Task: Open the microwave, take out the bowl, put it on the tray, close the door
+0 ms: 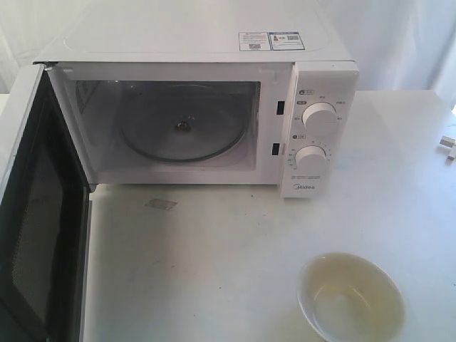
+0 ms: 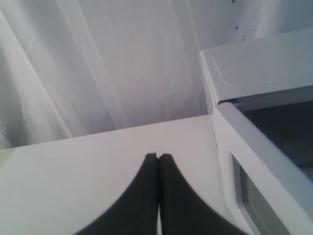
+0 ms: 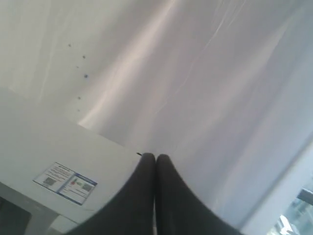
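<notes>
Presently listed, largest first: table [image 1: 214, 271] — white, scuffed surface carrying everything below. Microwave [image 1: 192, 32]: white boxy Midea unit at the table's back edge, left of centre, cavity exposed. Door [image 1: 39, 228]: swung wide open on its left hinge, reaching along the table's left edge toward the front, dark window pane showing on its inner face. Glass turntable [image 1: 182, 132]: round, clear, lying flat and bare on the cavity floor. Bowl [image 1: 350, 296] — cream-white, glossy, upright and empty, out of the microwave and resting directly on the table near the front-right corner, well apart from the control panel. Two round white knobs [image 1: 319, 115]: one above the other on the panel at the microwave's right side. Stickers [image 1: 271, 40]: a pair on the microwave's top, near its front right. Left gripper [image 2: 158, 157]: dark fingers pressed together, pinching nothing, over the table beside the microwave's hinge side. Right gripper [image 3: 155, 156]: fingers likewise pressed together, holding nothing, high up in front of the microwave's right side.
</notes>
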Controlling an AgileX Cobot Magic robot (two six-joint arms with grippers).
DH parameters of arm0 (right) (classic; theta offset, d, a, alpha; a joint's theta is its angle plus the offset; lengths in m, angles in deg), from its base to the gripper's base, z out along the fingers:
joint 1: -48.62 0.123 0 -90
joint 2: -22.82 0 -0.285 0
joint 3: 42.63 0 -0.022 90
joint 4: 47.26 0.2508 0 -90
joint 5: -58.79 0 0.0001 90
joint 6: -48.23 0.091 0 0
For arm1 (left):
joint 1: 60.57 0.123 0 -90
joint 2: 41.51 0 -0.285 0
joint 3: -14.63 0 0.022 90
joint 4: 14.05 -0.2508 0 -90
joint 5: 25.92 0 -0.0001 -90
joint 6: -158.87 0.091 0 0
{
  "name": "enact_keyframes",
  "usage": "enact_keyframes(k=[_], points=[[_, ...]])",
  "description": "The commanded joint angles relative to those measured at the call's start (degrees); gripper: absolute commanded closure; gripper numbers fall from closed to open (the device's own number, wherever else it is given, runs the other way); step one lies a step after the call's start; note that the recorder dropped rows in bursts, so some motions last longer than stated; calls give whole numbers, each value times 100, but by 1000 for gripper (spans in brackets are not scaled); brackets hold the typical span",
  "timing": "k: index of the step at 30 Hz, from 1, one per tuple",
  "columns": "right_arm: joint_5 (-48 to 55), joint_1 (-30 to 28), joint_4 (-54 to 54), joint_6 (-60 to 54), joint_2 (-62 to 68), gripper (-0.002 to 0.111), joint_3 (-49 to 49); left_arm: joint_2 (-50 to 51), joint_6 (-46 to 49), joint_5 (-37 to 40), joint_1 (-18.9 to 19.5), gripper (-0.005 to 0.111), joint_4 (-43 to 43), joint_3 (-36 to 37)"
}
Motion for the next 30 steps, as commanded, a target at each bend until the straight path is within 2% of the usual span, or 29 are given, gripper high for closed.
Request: enact_keyframes(k=[1, 6, 12, 18, 22, 30], points=[[1207, -5, 309, -930, 560, 108, -648, 625, 9, 1634, 4, 107, 29, -1373], [1628, -5, 1192, -1395, 716, 108, -697, 1369, -22, 3222, 4, 107, -248, -2455], [1476, -5, 1986, -1732, 716, 108, -532, 2234, -341, 4083, 4, 107, -260, -2852], [1845, -5, 2685, -1921, 716, 108, -495, 3147, -341, 4083, 4, 107, -193, -2814], [1845, -5, 3058, -1921, 716, 108, -235, 3663, -341, 4083, 4, 107, 180, -2814], [1723, -5, 2658, -1690, 716, 108, 733, 4349, -161, 4083, 4, 107, 1306, -2606]])
